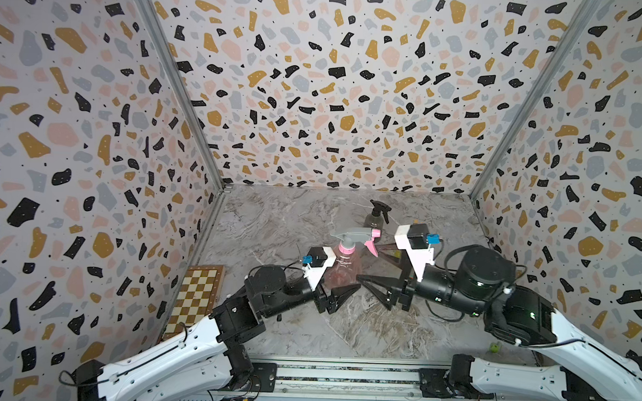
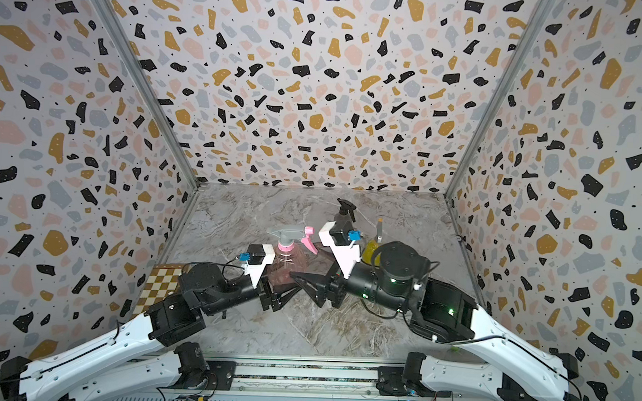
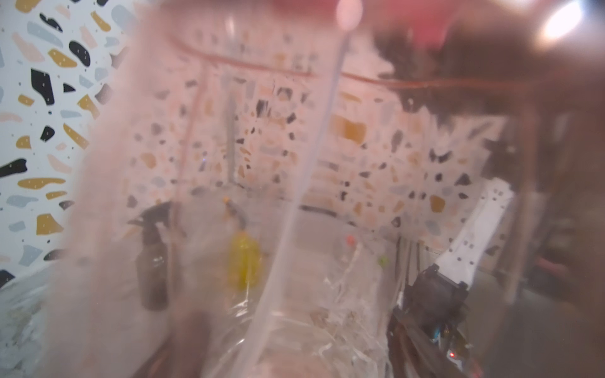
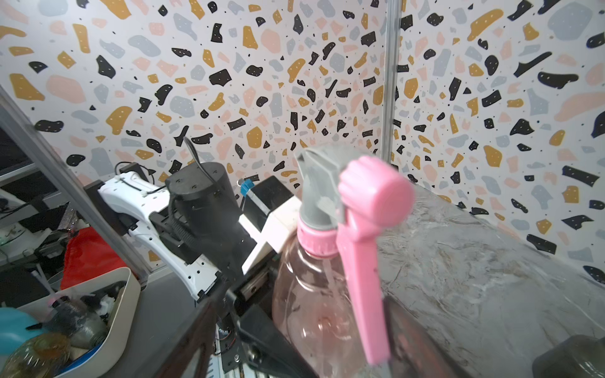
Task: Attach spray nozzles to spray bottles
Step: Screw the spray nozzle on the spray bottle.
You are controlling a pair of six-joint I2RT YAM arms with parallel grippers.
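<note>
The pink spray bottle [image 1: 342, 271] [image 2: 287, 263] [image 4: 311, 311] is held upright above the table. The pink-and-grey nozzle [image 1: 351, 234] [image 2: 292, 232] [image 4: 327, 183] sits on its neck, and its dip tube [image 3: 294, 212] hangs inside. My left gripper [image 1: 339, 289] [image 2: 282, 287] is shut on the bottle's lower body. My right gripper [image 1: 369, 285] [image 2: 308, 279] [image 4: 304, 353] is open, one jaw on each side of the bottle. Behind stands the dark bottle [image 1: 374, 220] [image 2: 342, 221] [image 3: 152, 261] with the black nozzle [image 1: 380, 206] on it. The yellow bottle [image 2: 371, 248] [image 3: 244, 261] carries a grey nozzle [image 2: 379, 226].
A chessboard [image 1: 196, 300] [image 2: 159, 287] lies against the left wall. A small green object [image 1: 494, 347] sits near the right arm's elbow. Patterned walls close three sides. A white bin [image 4: 98, 294] of clutter stands outside the cell.
</note>
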